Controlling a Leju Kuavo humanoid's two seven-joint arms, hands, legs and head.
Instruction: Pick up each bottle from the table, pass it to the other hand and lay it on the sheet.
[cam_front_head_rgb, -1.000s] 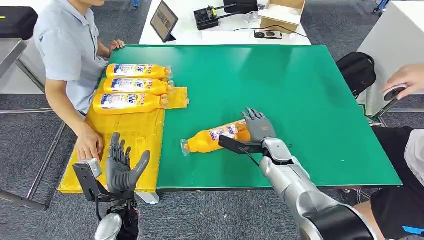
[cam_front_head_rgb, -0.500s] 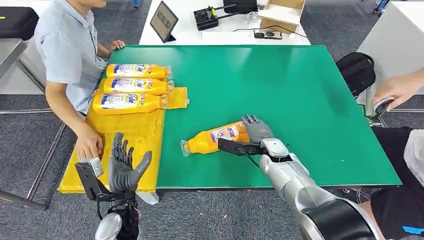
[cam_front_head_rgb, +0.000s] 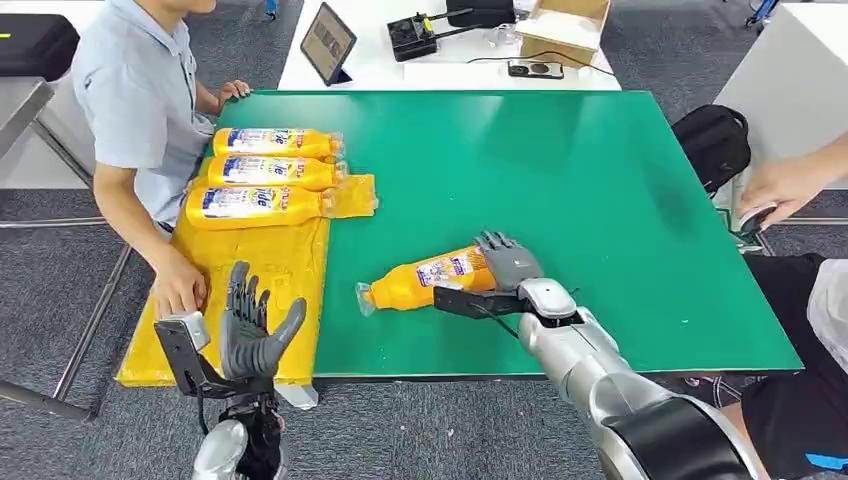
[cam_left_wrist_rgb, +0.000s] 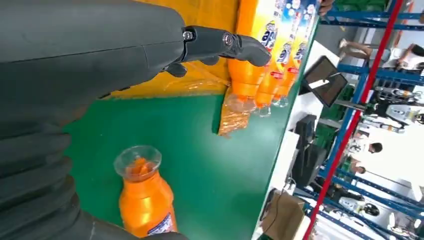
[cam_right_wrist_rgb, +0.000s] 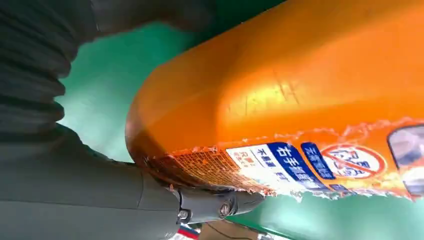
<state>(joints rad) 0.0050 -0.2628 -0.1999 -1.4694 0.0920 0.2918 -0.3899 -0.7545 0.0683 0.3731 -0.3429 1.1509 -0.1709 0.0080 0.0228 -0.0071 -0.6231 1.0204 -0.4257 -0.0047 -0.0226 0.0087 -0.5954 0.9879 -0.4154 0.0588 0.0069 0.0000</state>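
While the right hand (cam_front_head_rgb: 508, 262) lies over the base end of the orange bottle (cam_front_head_rgb: 425, 280) with its fingers nearly straight along the far side and the thumb (cam_right_wrist_rgb: 220, 206) on the near side, the bottle lies on its side on the green table (cam_front_head_rgb: 560, 170), its clear cap pointing toward the yellow sheet (cam_front_head_rgb: 265, 265). In the right wrist view a finger lies along the torn edge of the label and green table shows between the orange body and the palm, so the hand does not yet grip the bottle. The left hand (cam_front_head_rgb: 250, 330) is raised at the near edge of the table, over the near end of the sheet, with fingers spread and upright and nothing in it. Three more orange bottles (cam_front_head_rgb: 262, 172) lie side by side across the far end of the sheet, caps toward the middle of the table. A person in a grey shirt (cam_front_head_rgb: 135, 95) sits at the table's left side, one hand (cam_front_head_rgb: 178, 290) resting on the sheet. Another person's hand (cam_front_head_rgb: 785, 185) is just off the table's right side.
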